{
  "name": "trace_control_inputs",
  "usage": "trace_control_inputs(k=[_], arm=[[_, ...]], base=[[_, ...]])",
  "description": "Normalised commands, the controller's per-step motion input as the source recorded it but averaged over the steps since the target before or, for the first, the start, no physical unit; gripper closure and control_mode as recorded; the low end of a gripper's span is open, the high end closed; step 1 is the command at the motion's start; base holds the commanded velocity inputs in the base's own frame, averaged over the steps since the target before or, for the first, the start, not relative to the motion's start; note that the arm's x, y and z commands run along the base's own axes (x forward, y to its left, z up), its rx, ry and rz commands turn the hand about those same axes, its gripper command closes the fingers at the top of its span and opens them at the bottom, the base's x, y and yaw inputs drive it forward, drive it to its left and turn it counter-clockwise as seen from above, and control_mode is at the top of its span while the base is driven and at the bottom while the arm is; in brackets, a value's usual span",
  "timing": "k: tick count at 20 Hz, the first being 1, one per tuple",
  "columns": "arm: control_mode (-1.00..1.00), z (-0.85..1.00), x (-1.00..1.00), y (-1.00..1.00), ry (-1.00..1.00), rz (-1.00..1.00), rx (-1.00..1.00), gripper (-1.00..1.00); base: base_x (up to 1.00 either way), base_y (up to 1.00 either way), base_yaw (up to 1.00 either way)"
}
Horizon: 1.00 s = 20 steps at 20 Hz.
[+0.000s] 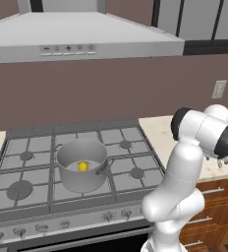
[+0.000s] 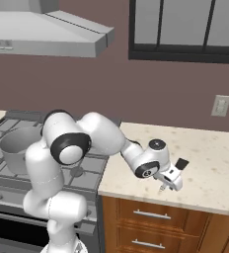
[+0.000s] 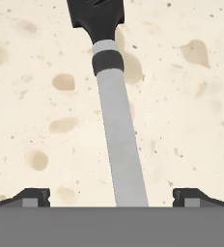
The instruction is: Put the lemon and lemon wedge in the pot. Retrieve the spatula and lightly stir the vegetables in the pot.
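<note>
The grey pot stands on the middle of the stove, also seen as the pot in the right base view. The yellow lemon lies inside it. The lemon wedge is hidden from me. On the speckled counter right of the stove lies the spatula, with a grey handle and a black blade. My gripper hangs open just over the handle, one fingertip on each side and apart from it. The same gripper points down at the counter.
The gas stove has grates and front knobs. A range hood hangs above it. The beige counter runs right, with wooden drawers below and a wall outlet behind.
</note>
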Motion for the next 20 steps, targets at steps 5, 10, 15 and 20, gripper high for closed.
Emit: trace_control_inputs(k=[5,10,15,20], arm=[[-1.00,-0.34,0.09,-0.14,0.01,0.00,0.00,-1.00],[-1.00,-0.46,0.06,-0.02,0.05,0.00,0.00,1.00],[-1.00,-0.58,-0.08,0.00,0.01,0.00,0.00,1.00],[-1.00,-0.40,-0.08,0.09,0.00,-0.02,-0.02,1.00]], base=[[0.00,0.00,0.00],[0.00,0.00,0.00],[0.00,0.00,0.00],[0.00,0.00,0.00]])
